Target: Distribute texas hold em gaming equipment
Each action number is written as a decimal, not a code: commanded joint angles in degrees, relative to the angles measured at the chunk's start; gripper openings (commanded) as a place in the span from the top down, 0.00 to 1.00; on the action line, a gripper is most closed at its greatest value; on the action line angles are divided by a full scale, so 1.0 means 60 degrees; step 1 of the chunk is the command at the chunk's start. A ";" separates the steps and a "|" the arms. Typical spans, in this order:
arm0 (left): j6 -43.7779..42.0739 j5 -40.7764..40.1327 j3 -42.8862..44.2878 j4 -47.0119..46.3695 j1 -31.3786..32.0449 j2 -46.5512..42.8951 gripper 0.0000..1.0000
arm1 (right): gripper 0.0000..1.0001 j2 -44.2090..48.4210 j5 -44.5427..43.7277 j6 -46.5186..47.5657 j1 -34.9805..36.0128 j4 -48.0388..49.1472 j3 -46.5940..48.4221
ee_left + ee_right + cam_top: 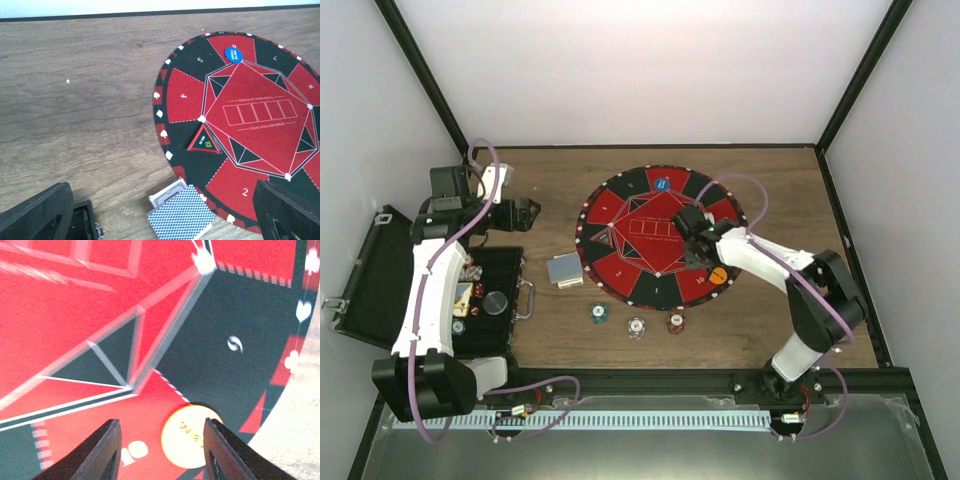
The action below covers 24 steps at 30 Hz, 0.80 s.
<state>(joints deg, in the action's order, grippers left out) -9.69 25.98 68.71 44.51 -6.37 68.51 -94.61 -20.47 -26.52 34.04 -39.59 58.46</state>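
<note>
A round red and black poker mat lies mid-table. On its far rim sits a blue marker disc, also in the left wrist view. An orange marker disc lies flat on the near right rim. My right gripper hovers over it, open, with the disc close to the right finger and gripped by neither. A stack of blue-backed cards rests at the mat's left edge. Three poker chips lie in front of the mat. My left gripper is wide open and empty.
An open black case sits at the left edge, its tray holding chips and dice under my left arm. A small triangular marker lies on the mat's left part. Black frame posts and white walls ring the table.
</note>
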 commanded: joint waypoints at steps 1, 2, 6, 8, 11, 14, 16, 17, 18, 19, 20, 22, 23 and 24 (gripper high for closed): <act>-0.0354 -0.0541 0.0429 0.0559 -0.0055 0.0220 0.00 | 0.48 0.1181 0.0486 0.0201 0.0827 -0.0545 0.1486; -0.0420 -0.0703 0.0454 0.0646 -0.0048 0.0270 0.00 | 0.43 0.1272 0.0614 0.0249 0.1119 -0.0584 0.1682; -0.0775 -0.1106 0.0323 0.0958 -0.0162 0.0327 0.00 | 0.26 0.1339 0.1247 0.0260 0.2329 -0.0700 0.2219; -0.0919 -0.1183 0.0125 0.0953 -0.0202 0.0207 0.00 | 0.21 0.1227 0.1708 0.0339 0.3059 -0.0504 0.2272; -0.1079 -0.1292 -0.0141 0.0903 -0.0212 0.0022 0.00 | 0.15 0.0808 0.2321 0.0589 0.3902 -0.0256 0.2560; -0.1164 -0.1276 -0.0215 0.0958 -0.0213 -0.0059 0.00 | 0.14 0.0249 0.2938 0.0885 0.4457 -0.0106 0.2987; -0.1173 -0.1279 -0.0238 0.0947 -0.0213 -0.0104 0.00 | 0.14 -0.0199 0.3279 0.1061 0.4740 -0.0131 0.3316; -0.1166 -0.1282 -0.0252 0.0939 -0.0213 -0.0137 0.00 | 0.14 -0.0415 0.3408 0.1153 0.4867 -0.0138 0.3438; -0.1160 -0.1295 -0.0273 0.0921 -0.0213 -0.0157 0.00 | 0.14 -0.0603 0.3437 0.1238 0.4984 -0.0119 0.3530; -0.1150 -0.1286 -0.0289 0.0917 -0.0213 -0.0198 0.00 | 0.14 -0.0793 0.3485 0.1309 0.5077 -0.0086 0.3595; -0.1149 -0.1252 -0.0311 0.0894 -0.0213 -0.0222 0.00 | 0.14 -0.1003 0.3584 0.1366 0.5142 -0.0030 0.3625; -0.1152 -0.1179 -0.0338 0.0907 -0.0202 -0.0241 0.00 | 0.16 -0.1289 0.3797 0.1422 0.5268 0.0105 0.3718; -0.1164 -0.1118 -0.0328 0.0910 -0.0220 -0.0249 0.00 | 0.17 -0.1425 0.3844 0.1469 0.5311 0.0184 0.3752; -0.1178 -0.1044 -0.0323 0.0927 -0.0210 -0.0243 0.00 | 0.18 -0.1572 0.3819 0.1536 0.5347 0.0185 0.3835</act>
<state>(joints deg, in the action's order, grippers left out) -15.88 18.65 67.29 49.69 -7.42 68.20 -101.23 -0.27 -19.64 64.90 -39.38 78.37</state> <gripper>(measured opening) 0.999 0.835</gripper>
